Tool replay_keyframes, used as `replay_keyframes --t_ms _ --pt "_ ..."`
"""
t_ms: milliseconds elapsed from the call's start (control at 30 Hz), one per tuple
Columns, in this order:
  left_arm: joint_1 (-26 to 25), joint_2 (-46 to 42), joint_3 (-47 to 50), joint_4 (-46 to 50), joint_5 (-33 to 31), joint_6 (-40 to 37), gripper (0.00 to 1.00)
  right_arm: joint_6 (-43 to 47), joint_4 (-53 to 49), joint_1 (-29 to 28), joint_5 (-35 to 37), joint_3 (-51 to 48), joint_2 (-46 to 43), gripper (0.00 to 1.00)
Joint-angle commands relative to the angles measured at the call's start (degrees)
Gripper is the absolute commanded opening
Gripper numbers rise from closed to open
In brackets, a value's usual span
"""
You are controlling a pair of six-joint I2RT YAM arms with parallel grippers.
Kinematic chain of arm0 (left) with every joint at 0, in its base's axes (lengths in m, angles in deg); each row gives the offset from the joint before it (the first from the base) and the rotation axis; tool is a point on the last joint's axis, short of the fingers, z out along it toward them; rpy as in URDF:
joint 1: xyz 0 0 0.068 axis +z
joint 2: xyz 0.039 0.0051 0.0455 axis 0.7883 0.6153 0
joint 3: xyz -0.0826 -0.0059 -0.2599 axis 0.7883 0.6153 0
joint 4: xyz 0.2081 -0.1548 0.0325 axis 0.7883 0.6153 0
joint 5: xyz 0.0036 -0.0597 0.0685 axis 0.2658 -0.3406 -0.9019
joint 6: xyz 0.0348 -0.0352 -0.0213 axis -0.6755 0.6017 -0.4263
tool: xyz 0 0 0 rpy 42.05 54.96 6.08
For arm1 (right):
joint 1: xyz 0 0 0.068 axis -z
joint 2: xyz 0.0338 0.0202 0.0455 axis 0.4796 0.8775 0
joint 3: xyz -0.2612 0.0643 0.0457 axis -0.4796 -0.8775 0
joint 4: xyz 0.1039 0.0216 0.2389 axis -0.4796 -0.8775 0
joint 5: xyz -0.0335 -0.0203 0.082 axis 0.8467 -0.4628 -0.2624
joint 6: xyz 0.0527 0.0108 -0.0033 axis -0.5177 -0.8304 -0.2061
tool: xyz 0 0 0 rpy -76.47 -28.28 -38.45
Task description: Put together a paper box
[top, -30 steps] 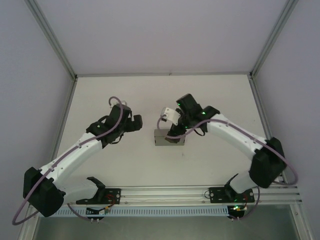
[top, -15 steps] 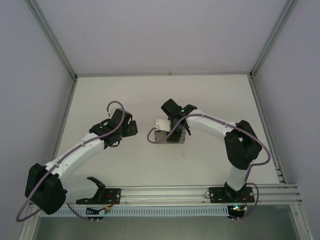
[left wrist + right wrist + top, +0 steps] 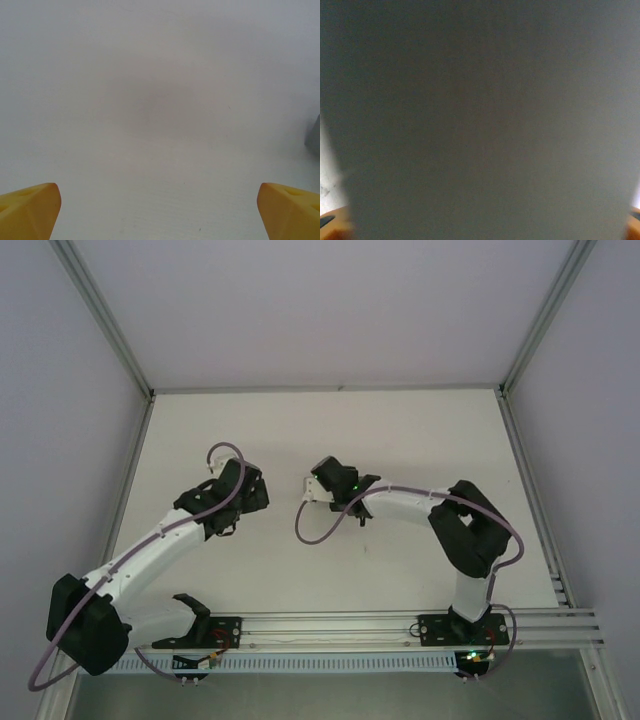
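Right end effector (image 3: 480, 230) around paper box (image 3: 480, 120); table (image 3: 450, 440) beneath

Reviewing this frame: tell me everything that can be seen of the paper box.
The paper box looks like one plain, matte grey cardboard face, very close to the right wrist camera and blurred; no crease, flap or print can be made out. Its left edge stands against the white table. Orange fingertips of the right gripper flank it at the lower corners; whether they press it cannot be told.

Matt cardboard paper box (image 3: 485, 120), smooth table (image 3: 150, 100)
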Motion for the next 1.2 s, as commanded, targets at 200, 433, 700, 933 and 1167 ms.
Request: replay_keyframes --t_ms 200,433,700,933,1167 --pt "0.7 -2.1 0.5 1.5 -2.3 -0.1 1.00 -16.7 -14.3 -7.8 2.0 -3.0 -3.7 0.85" --pt "2.9 -2.0 0.6 -2.9 -0.2 -2.4 1.00 -23.7 -20.8 -9.7 -10.5 -6.1 -11.6 1.00" --pt "13.0 -4.1 2.7 -15.0 1.7 -9.7 1.00 -30.0 -8.6 -3.7 -16.3 -13.3 -31.8 1.00" --pt "22.3 -2.0 14.3 -41.8 3.5 -18.6 1.00 -50.0 16.0 23.1 -21.9 -28.1 -46.5 1.00" --pt "26.5 7.8 22.4 -64.7 10.6 -23.8 1.00 -54.2 31.0 37.9 -23.5 -36.0 -35.7 1.00"
